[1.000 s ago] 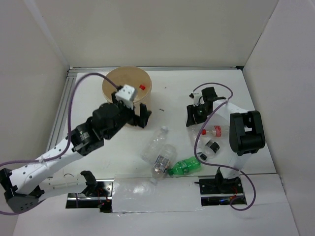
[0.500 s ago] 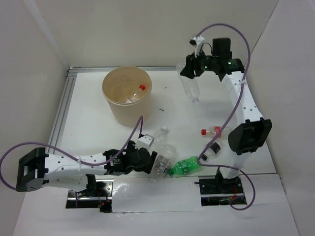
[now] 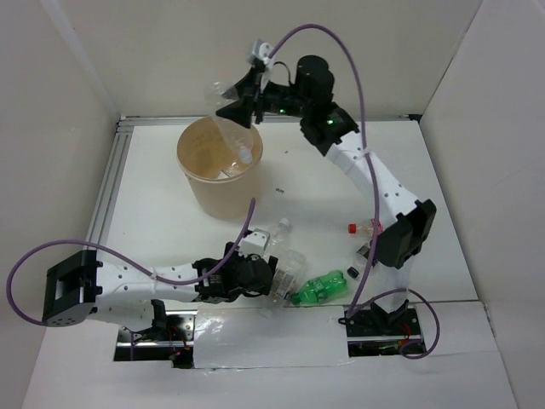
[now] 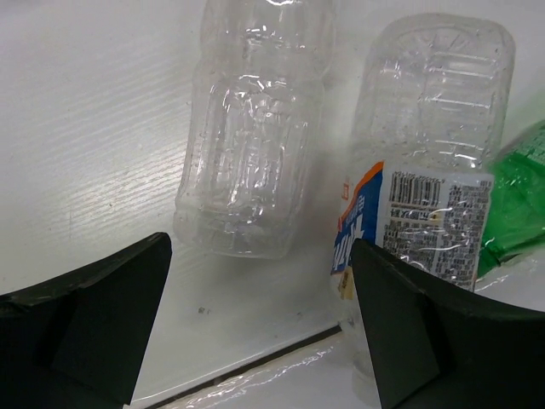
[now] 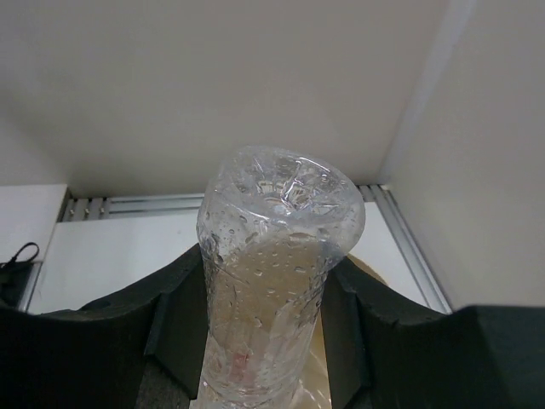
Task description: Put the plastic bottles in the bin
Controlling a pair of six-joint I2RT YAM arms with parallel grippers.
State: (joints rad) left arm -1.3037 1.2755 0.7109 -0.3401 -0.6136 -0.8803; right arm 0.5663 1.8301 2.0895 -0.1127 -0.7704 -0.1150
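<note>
Hovering over the bin (image 3: 201, 184), the right gripper (image 3: 237, 108) pinched a clear bottle (image 5: 279, 256) (left gripper's (image 4: 260, 249) fingers stood spread).

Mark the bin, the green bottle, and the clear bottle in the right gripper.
bin (image 3: 206, 194), top external view, outer wall.
green bottle (image 3: 324, 288), top external view, mid-body.
clear bottle (image 5: 272, 281), right wrist view, side wall.

Overhead wide, wrist close-ups — sharing bottles (image 4: 247, 136)
</note>
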